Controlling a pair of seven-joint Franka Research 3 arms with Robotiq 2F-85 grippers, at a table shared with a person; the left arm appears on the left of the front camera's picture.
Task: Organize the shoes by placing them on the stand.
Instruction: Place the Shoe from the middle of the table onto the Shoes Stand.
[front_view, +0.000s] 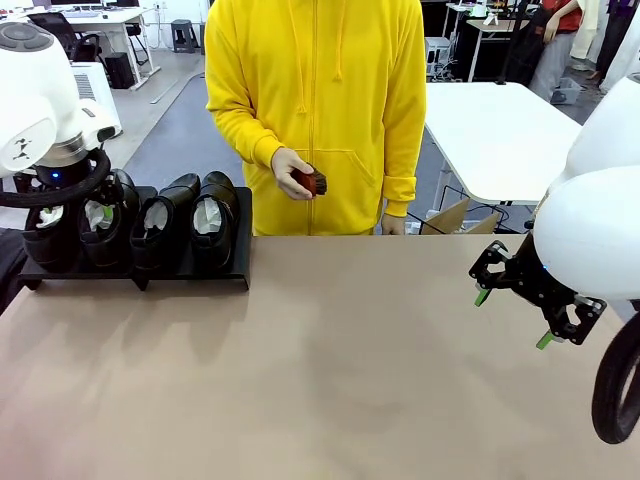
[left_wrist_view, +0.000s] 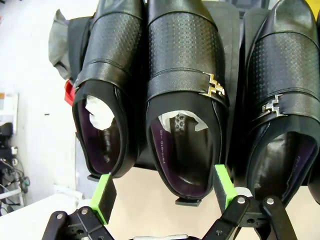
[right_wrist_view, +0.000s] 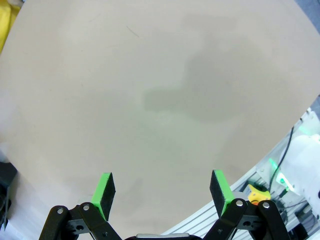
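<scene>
Four glossy black leather dress shoes (front_view: 150, 230) sit side by side on the low matte black rectangular stand (front_view: 180, 277), which is at the far left of the tan surface (front_view: 330, 370). Toes point away from the robot, heel openings face it, and white crumpled paper stuffing (front_view: 207, 217) pokes out of them. From the left wrist camera you get three of them up close: perforated leather on the vamps, a plain strap across, and a small stepped gold-tone metal buckle (left_wrist_view: 215, 88) on the middle one, with a silvery one on the shoe next to it. There's tiny print on the purple lining inside the middle shoe, but it's too small for me to read. No brand I can make out.

The left end effector (left_wrist_view: 165, 192) hangs right over the heel of the middle shoe, green pads spread apart, touching nothing. The right end effector (front_view: 512, 318) hovers above the bare right side of the surface, well away from the stand, fingers also apart and empty.

Across the surface stands a person in a yellow hoodie (front_view: 320, 100), holding a small reddish-brown object (front_view: 311, 181) in one hand (front_view: 290, 170).
</scene>
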